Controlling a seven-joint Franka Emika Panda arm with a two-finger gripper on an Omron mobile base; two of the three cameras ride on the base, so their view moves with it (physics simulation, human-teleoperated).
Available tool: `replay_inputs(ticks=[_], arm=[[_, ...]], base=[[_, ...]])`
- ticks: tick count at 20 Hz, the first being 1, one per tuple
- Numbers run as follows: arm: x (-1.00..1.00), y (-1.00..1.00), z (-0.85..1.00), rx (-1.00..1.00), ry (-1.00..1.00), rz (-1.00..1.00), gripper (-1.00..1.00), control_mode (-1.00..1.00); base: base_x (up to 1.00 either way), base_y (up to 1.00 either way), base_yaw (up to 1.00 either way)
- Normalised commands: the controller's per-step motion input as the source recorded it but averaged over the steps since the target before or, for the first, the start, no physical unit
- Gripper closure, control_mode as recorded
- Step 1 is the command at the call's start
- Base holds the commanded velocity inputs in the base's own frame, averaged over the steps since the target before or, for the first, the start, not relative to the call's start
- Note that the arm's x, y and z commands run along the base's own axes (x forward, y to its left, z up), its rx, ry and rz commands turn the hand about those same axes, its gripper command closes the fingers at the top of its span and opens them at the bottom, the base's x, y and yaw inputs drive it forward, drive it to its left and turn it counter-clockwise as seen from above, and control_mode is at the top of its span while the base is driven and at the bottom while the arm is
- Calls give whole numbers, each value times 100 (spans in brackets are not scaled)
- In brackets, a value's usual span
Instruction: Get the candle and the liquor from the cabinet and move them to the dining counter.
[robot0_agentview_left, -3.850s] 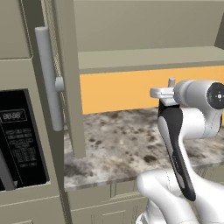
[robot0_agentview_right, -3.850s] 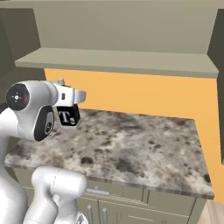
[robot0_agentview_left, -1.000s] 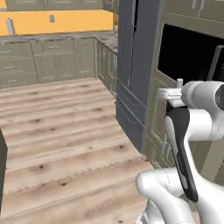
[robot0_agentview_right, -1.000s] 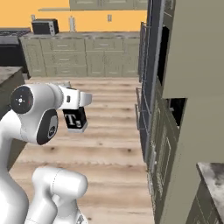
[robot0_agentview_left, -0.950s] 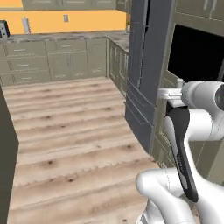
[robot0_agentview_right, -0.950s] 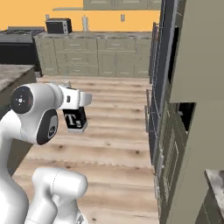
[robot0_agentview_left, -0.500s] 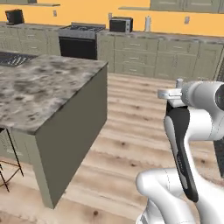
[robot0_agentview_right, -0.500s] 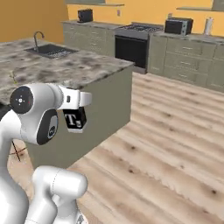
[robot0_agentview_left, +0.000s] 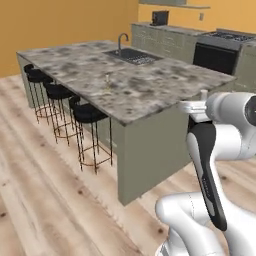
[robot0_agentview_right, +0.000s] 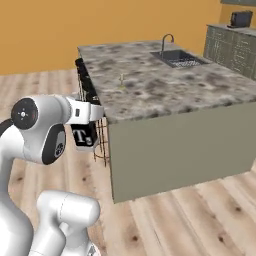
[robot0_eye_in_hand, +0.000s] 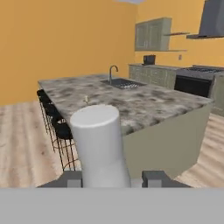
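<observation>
Mottled grey-brown marble tops the dining counter (robot0_agentview_left: 150, 90), a long island crossing the upper half of the left base view, with an inset sink (robot0_agentview_left: 132, 56) and a curved tap (robot0_agentview_left: 120, 40) toward its far end; I cannot make out anything lying in the basin. On the bare marble, left of centre in that view, stands the candle (robot0_agentview_left: 107, 82), a small pale thing on a thin stem, too tiny there to read in any detail; in the right base view it shows as a speck in the upper middle (robot0_agentview_right: 121, 81). Black round stools (robot0_agentview_left: 57, 92) line the island's left side. The liquor (robot0_eye_in_hand: 99, 144) sits in the end effector (robot0_eye_in_hand: 114, 180): in the hand view the pale bottle rises up the lower centre of the frame between the two dark fingertips (robot0_eye_in_hand: 154, 178), which flank it at the foot of its visible part, its lower body hidden by the grey gripper band. In the right base view, at left centre, the black label with its white "T" (robot0_agentview_right: 84, 137) peeks out beneath the white wrist, the rest of the bottle hidden behind the arm. A black range (robot0_agentview_left: 215, 57) and grey-green base units stand along the far wall at the upper right of the left base view, partly cut off by the frame's edge.
</observation>
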Motion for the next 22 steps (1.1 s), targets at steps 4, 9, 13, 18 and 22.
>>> replay_inputs(ticks=[4,9,13,18,22], arm=[[0,0,0,0,0,0,100,100],[0,0,0,0,0,0,100,100],[0,0,0,0,0,0,100,100],[0,0,0,0,0,0,100,100],[0,0,0,0,0,0,100,100]], base=[[50,-9,55],[65,-11,42],[66,-18,35],[69,-4,24],[61,-1,13]])
